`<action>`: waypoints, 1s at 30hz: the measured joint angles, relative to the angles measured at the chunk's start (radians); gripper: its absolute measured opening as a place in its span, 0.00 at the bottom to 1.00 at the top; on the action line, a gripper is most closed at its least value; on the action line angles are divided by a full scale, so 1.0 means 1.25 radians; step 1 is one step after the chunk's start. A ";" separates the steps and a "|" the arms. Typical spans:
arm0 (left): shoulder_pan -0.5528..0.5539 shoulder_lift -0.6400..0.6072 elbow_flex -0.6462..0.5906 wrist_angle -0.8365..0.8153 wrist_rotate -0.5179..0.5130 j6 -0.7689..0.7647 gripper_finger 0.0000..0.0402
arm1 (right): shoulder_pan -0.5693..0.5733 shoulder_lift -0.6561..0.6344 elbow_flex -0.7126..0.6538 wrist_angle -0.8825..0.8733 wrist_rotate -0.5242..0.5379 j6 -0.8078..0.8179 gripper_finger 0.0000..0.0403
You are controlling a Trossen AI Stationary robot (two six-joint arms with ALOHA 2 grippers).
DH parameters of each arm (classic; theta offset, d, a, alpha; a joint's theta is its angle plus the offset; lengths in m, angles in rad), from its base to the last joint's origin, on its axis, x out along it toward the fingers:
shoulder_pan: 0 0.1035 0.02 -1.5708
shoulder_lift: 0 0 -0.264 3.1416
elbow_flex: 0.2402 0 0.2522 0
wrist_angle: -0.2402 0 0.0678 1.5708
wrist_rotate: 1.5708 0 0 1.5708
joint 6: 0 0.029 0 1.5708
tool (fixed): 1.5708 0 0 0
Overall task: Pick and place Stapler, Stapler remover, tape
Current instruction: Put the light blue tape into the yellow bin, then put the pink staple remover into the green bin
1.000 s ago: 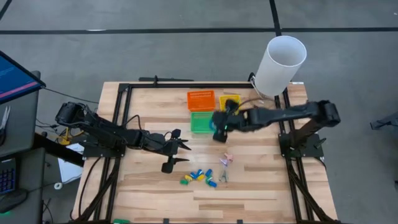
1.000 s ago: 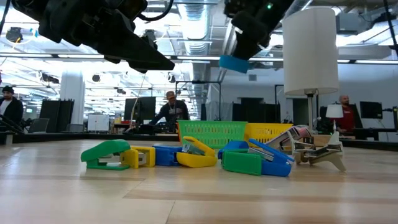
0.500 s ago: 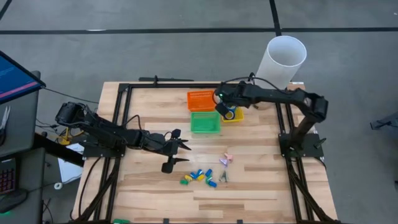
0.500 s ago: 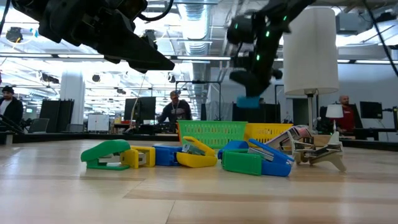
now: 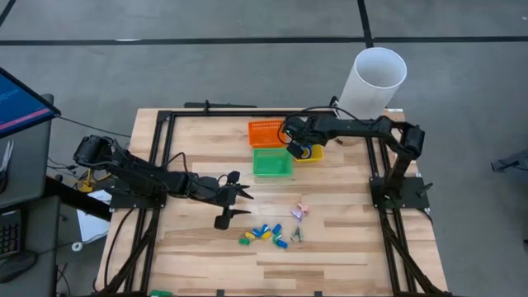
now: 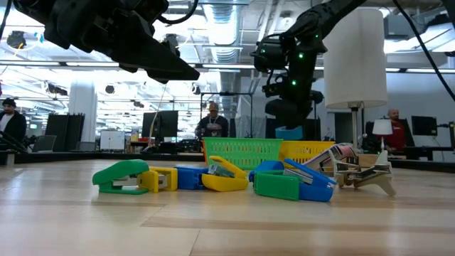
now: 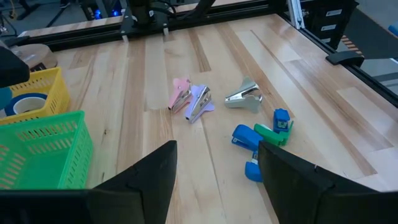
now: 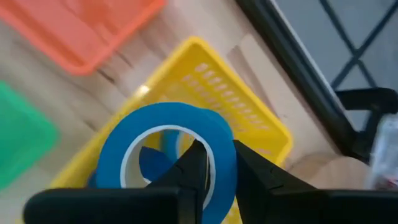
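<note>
Two blue rolls of tape are showing at the yellow basket (image 8: 249,112): we are seeing one tape roll (image 8: 165,146) being held over the basket by the right tool (image 8: 214,165), whose fingers are pinching the ring's wall, one inside the hollow and one outside. A second tape roll (image 7: 26,104) is already lying inside the same basket, seen from the left wrist. In the high view the right tool (image 5: 295,147) is hanging over the yellow basket (image 5: 311,153), which is sitting at the far side of the bench (image 5: 346,239), just beside the green basket (image 5: 271,162) and the orange basket (image 5: 266,132).

We are finding the left tool (image 5: 235,202) waiting above the bench's left half, well apart from the baskets, with its fingers standing wide apart and gripping nothing.

Nearer the front edge, small staplers (image 5: 262,234) in green, yellow and blue are lying in a loose cluster. Just beside them, toward the right, a metal staple remover (image 7: 244,98) and two pale pink and lilac removers (image 7: 189,101) are resting on the wood. A tall white cylinder (image 5: 373,87) is standing at the bench's far right corner. In the low view, people (image 6: 214,124) are showing in the room behind.
</note>
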 joint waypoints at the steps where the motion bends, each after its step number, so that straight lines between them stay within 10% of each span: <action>1: 0.000 0.000 0.000 0.000 0.000 0.000 0.53 | 0.000 0.000 0.000 -0.008 0.009 0.000 0.14; 20: 0.000 0.000 0.000 -0.030 0.000 0.000 0.53 | 0.040 -0.014 0.000 -0.031 0.174 0.007 0.43; 30: 0.002 0.000 0.000 -0.091 0.000 -0.007 0.53 | 0.282 -0.220 -0.087 0.172 0.279 0.000 0.38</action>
